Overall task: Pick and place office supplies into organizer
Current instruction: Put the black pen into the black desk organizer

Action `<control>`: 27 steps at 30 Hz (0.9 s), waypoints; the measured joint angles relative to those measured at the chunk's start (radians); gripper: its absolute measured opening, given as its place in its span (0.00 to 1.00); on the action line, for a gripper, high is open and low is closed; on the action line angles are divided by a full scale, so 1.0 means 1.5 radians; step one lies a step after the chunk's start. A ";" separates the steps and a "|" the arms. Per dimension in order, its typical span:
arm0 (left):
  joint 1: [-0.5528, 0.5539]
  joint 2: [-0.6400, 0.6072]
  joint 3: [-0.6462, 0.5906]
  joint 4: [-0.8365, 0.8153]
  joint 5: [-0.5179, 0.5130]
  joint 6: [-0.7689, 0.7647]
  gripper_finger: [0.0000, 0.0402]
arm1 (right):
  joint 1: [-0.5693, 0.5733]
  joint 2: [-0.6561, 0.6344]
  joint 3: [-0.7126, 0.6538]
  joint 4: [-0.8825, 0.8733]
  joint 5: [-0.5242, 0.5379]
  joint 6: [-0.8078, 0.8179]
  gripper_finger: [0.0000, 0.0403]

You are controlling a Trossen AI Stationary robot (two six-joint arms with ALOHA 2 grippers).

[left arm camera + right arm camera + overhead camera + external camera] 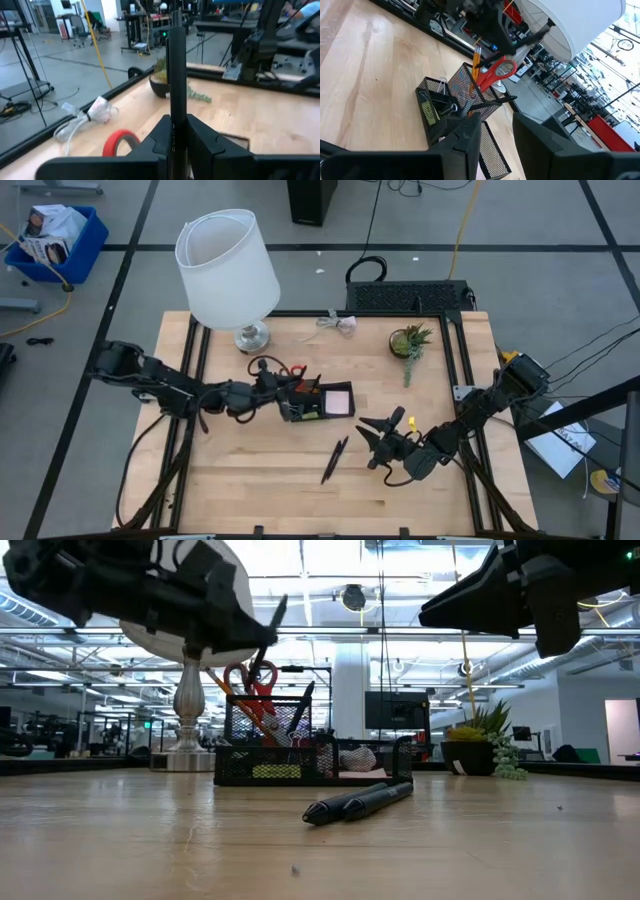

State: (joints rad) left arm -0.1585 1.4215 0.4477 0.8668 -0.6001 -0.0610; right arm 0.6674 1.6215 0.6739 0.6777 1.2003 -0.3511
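white-shaded lamp [228, 270] at table's [260, 480] far edge; potted plant [410, 342] far right.

Overhead, table-level (both on organizer [305, 402]), wrist-mounted

Bare counter [250, 480] is lying open along the near edge, left and right of two black pens [334, 459] resting at near centre. The lamp [228, 270] is blocking the far-left corner, and the potted plant [409, 343] is standing far right. Mid-counter, the left tool [268, 383] is hanging over the organizer [315, 400], crowding access from above.
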 joint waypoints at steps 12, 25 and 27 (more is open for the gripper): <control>0.024 0.047 0.000 0.020 0.018 -0.042 0.22 | 0.000 0.000 0.000 0.000 0.000 0.002 0.26; 0.011 0.048 0.000 0.019 0.049 -0.090 0.22 | 0.000 0.000 0.000 -0.021 -0.001 0.035 0.26; 0.004 0.048 0.000 0.019 0.051 -0.096 0.22 | 0.000 0.000 0.000 -0.043 -0.016 0.054 0.26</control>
State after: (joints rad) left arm -0.1528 1.4929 0.4480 0.8955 -0.5240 -0.2055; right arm 0.6672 1.6215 0.6739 0.6126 1.1770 -0.2705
